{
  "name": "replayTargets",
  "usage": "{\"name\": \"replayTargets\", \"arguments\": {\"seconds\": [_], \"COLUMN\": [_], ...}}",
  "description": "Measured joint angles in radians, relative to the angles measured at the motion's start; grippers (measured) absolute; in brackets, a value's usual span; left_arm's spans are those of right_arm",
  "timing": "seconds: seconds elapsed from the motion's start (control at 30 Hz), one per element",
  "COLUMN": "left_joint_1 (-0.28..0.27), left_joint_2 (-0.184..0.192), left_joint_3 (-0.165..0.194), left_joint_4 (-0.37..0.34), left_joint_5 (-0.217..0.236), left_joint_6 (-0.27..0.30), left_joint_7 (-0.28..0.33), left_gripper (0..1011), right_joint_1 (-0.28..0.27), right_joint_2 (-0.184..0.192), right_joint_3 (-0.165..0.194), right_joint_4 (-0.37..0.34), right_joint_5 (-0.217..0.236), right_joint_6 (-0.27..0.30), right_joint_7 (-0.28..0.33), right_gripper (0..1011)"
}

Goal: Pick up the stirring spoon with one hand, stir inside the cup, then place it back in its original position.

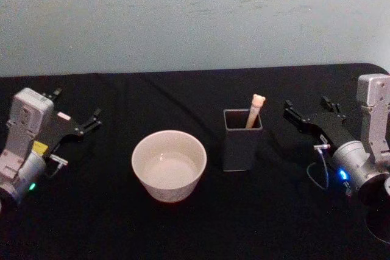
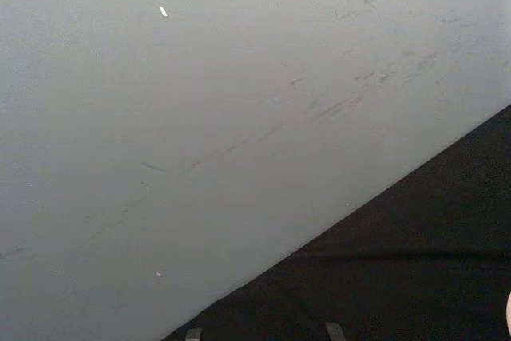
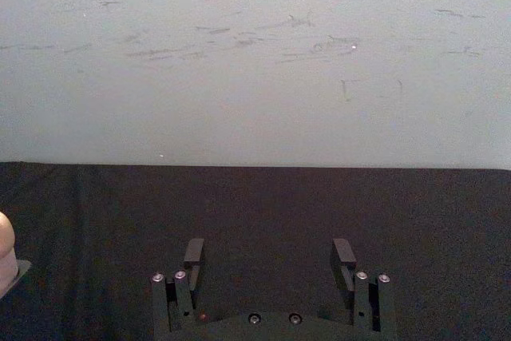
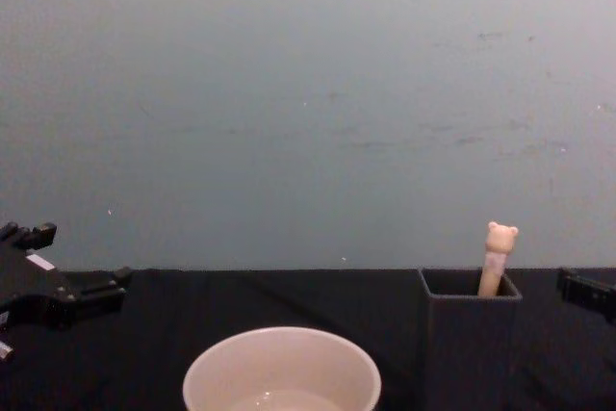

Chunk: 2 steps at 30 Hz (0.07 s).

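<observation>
On a black-draped table (image 1: 183, 229), the stirring spoon (image 1: 255, 109) stands upright in a dark grey square holder (image 1: 242, 141), its beige bear-head handle poking above the rim. The cream-white cup (image 1: 169, 164) sits just left of the holder, apart from it. The right gripper (image 1: 304, 114), on a silver wrist with a glowing blue ring, hovers to the right of the holder with its fingers (image 3: 194, 255) spread apart, holding nothing. The left gripper (image 1: 92, 120) rests at the table's left side, well away from the cup; its fingers are apart. A yellow label on the left arm carries no readable writing.
</observation>
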Motion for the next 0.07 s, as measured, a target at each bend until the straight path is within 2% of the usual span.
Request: {"name": "replayTargets", "arguments": {"seconds": [0.07], "left_joint_1": [0.0], "left_joint_2": [0.0], "left_joint_3": [0.0], "left_joint_4": [0.0], "left_joint_5": [0.0], "left_joint_6": [0.0], "left_joint_7": [0.0], "left_gripper": [1001], "right_joint_1": [0.0], "right_joint_2": [0.0], "right_joint_3": [0.0], "right_joint_4": [0.0], "right_joint_5": [0.0], "right_joint_6": [0.0], "right_joint_7": [0.0], "right_gripper": [1000]}}
